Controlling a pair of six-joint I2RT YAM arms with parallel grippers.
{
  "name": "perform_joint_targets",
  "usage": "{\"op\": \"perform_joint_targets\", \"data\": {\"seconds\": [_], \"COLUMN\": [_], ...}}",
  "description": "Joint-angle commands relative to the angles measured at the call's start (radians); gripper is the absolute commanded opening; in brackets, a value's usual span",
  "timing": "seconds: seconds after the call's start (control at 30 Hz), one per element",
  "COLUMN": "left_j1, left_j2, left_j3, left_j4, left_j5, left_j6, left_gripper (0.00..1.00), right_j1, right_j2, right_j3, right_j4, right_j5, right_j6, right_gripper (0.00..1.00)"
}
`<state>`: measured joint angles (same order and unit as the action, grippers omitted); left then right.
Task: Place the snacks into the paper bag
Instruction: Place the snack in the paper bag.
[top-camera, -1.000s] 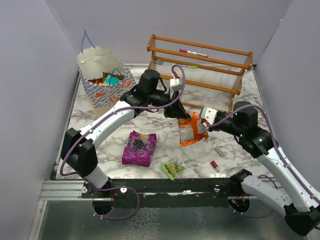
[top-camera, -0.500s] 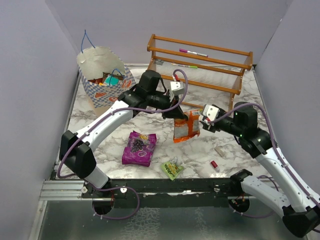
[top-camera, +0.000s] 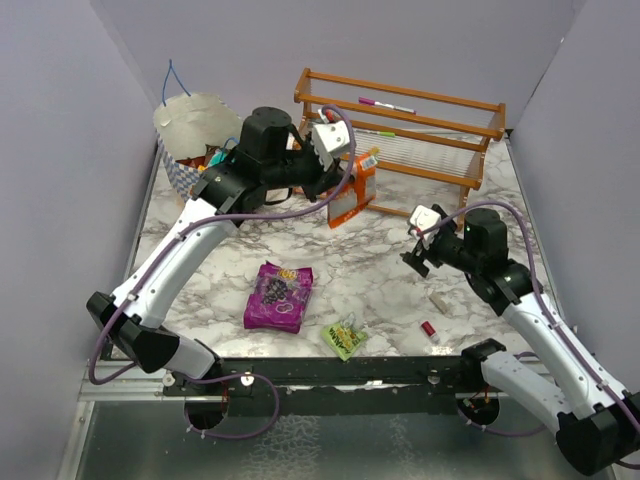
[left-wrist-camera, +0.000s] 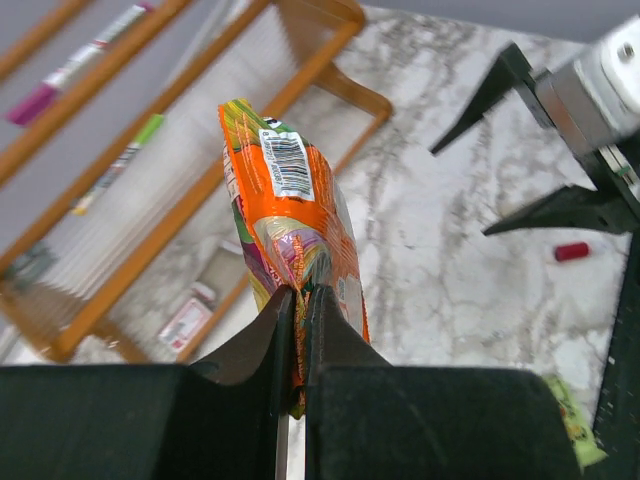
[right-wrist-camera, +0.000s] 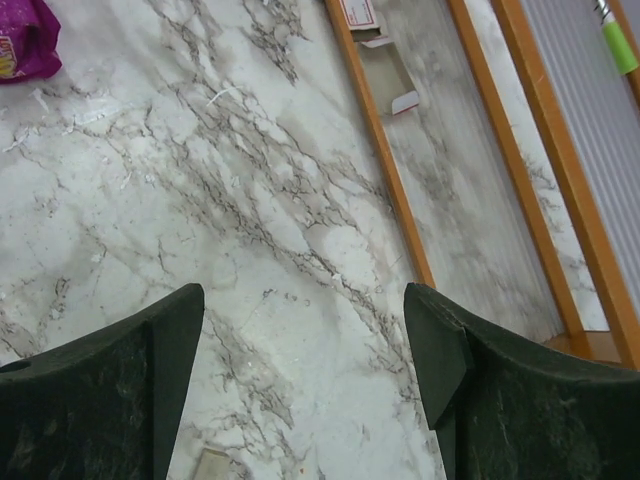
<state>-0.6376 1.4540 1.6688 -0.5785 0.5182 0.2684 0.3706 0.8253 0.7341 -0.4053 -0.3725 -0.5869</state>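
Observation:
My left gripper (top-camera: 345, 182) (left-wrist-camera: 300, 295) is shut on the bottom edge of an orange snack packet (top-camera: 352, 195) (left-wrist-camera: 290, 200), which hangs in the air in front of the wooden rack. The checked paper bag (top-camera: 192, 125) stands upright at the back left, its mouth partly hidden behind my left arm. A purple packet (top-camera: 278, 296) (right-wrist-camera: 25, 40) and a small light-green packet (top-camera: 345, 337) lie on the marble near the front. My right gripper (top-camera: 418, 250) (right-wrist-camera: 305, 300) hovers open over bare marble, holding nothing.
The wooden rack (top-camera: 400, 130) spans the back right, a pink marker (top-camera: 385, 104) on its top rail. A tiny red cylinder (top-camera: 428, 328) (left-wrist-camera: 572, 251) and a small beige stick (top-camera: 441, 300) lie at the front right. Purple walls close in three sides.
The right gripper has let go of the orange packet, opened and drawn back. The left arm has carried the packet up and back-left, nearer the bag.

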Motion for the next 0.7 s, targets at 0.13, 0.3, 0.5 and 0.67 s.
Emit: {"op": "perform_joint_targets", "data": {"seconds": [0.13,0.3,0.5,0.67], "left_j1": [0.03,0.034,0.035,0.035], "left_j2": [-0.036,-0.016,0.003,0.021], "left_j3": [0.174,0.242,0.288,0.33], "left_j4": [0.013,0.014,0.015,0.019], "left_j5": [-0.316,-0.383,-0.432,-0.467], "left_j6": [0.011,0.01,0.013,0.019], "left_gripper": [0.0,0.0,0.0,0.0], "right_j1": [-0.028,-0.073,-0.152,-0.169], "right_j2": [0.009,-0.001,-0.013,-0.009], "right_j3": [-0.056,-0.07,-0.068,-0.08], "right_j4": [0.078,0.071,0.055,0.062], "right_j5": [-0.009,-0.049,-0.108,-0.089], "right_j6": [0.048,0.065,0.086,0.081], "right_gripper": [0.85,0.91,0.97,0.99]}}
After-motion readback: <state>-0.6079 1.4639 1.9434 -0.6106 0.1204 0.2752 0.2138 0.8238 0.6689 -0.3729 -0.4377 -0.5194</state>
